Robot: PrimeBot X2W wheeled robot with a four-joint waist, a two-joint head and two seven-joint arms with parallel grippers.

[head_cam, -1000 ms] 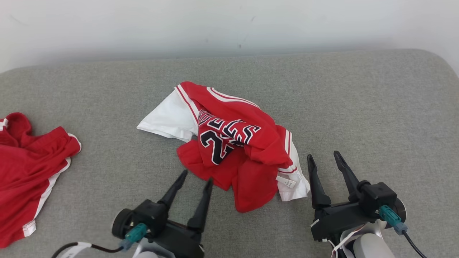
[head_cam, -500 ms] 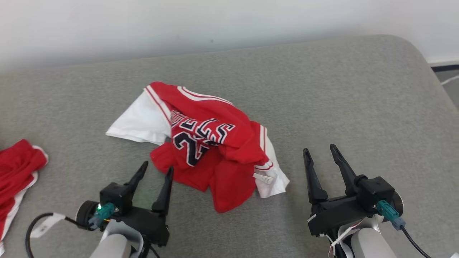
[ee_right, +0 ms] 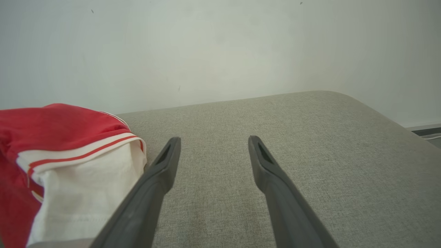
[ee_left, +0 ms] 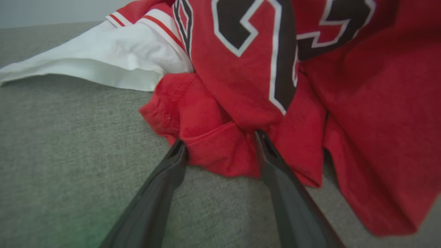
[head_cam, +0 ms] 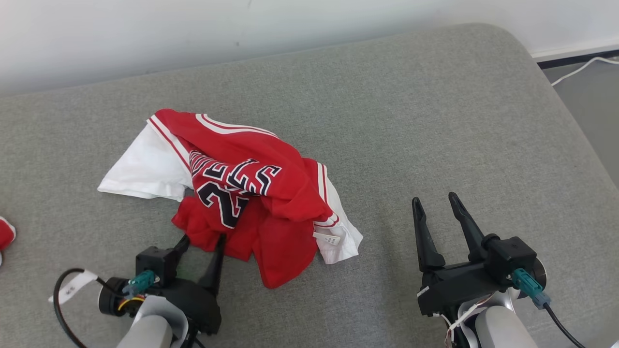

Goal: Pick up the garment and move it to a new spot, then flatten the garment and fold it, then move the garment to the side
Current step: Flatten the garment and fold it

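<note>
The garment (head_cam: pixel 256 188) is a crumpled red jersey with white sleeves and black-and-white numbers, lying left of centre on the grey cushion. My left gripper (head_cam: pixel 202 238) is open at its near left edge, and the fingertips straddle a red fold of the hem. In the left wrist view that fold of the garment (ee_left: pixel 220 144) sits between the two spread fingers of my left gripper (ee_left: pixel 222 144). My right gripper (head_cam: pixel 435 203) stands open over bare cushion to the right of the garment. In the right wrist view my right gripper (ee_right: pixel 213 141) is empty, with the garment (ee_right: pixel 69 162) to its left.
The grey cushion (head_cam: pixel 435 121) ends at a rounded right edge, with floor and a white cable (head_cam: pixel 580 67) beyond it. A white wall (head_cam: pixel 193 34) runs along the back. A bit of another red cloth (head_cam: pixel 5 234) shows at the far left edge.
The head camera has swung right, shifting the whole scene left. My left gripper has advanced to the garment's near hem, its fingertips now around a fold. The right gripper has shifted sideways and turned a little.
</note>
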